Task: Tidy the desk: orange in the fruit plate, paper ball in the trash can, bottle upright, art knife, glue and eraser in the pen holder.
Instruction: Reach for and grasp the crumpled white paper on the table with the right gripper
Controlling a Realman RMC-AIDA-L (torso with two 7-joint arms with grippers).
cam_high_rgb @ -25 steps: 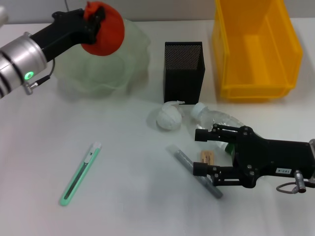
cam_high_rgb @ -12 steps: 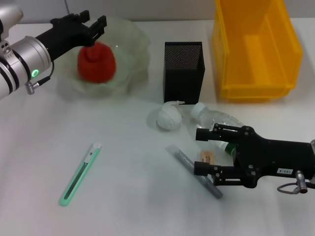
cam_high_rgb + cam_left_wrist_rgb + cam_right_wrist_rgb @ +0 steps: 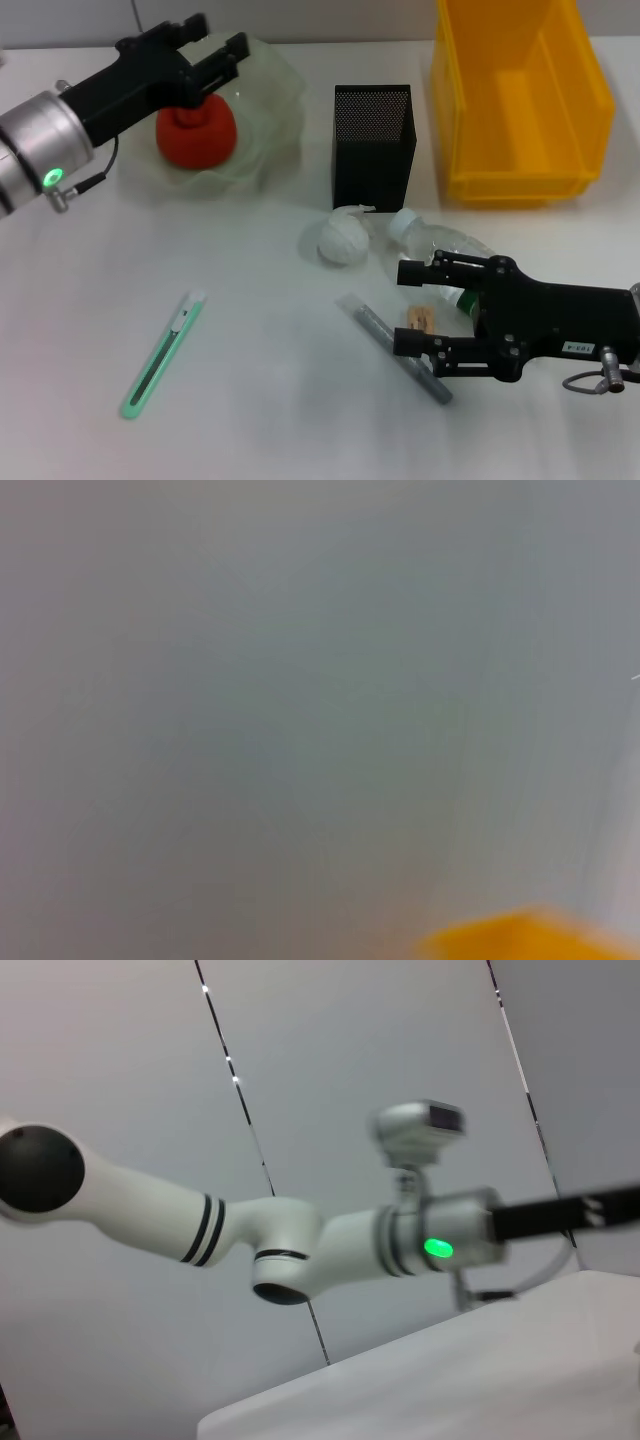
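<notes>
Orange (image 3: 196, 132) sits in the pale, wavy fruit plate (image 3: 268, 120) at the far left of the desk (image 3: 250, 390), but start nearest: a green art knife (image 3: 163, 353) lies alone on the near left, well apart from everything else. On the near right, the right gripper (image 3: 402, 310) hovers low with its two black fingers spread wide, holding nothing. Between and just under those fingers lie a grey glue stick (image 3: 395, 347), angled across the desk, and a small tan eraser (image 3: 420, 319). A clear bottle (image 3: 432, 245) lies on its side just behind the gripper, white cap pointing left, with a crumpled paper ball (image 3: 343, 238) beside the cap.

Farther back stands a black mesh pen holder (image 3: 373, 143), upright, and to its right a yellow bin (image 3: 520, 95) (open-topped, nothing visible inside).

At the far left, the left gripper (image 3: 200, 58) hangs just above the orange with its fingers apart — released, not clamped on the fruit.

The right wrist view shows only the left arm (image 3: 300, 1245) against a grey wall — its green light is lit.
</notes>
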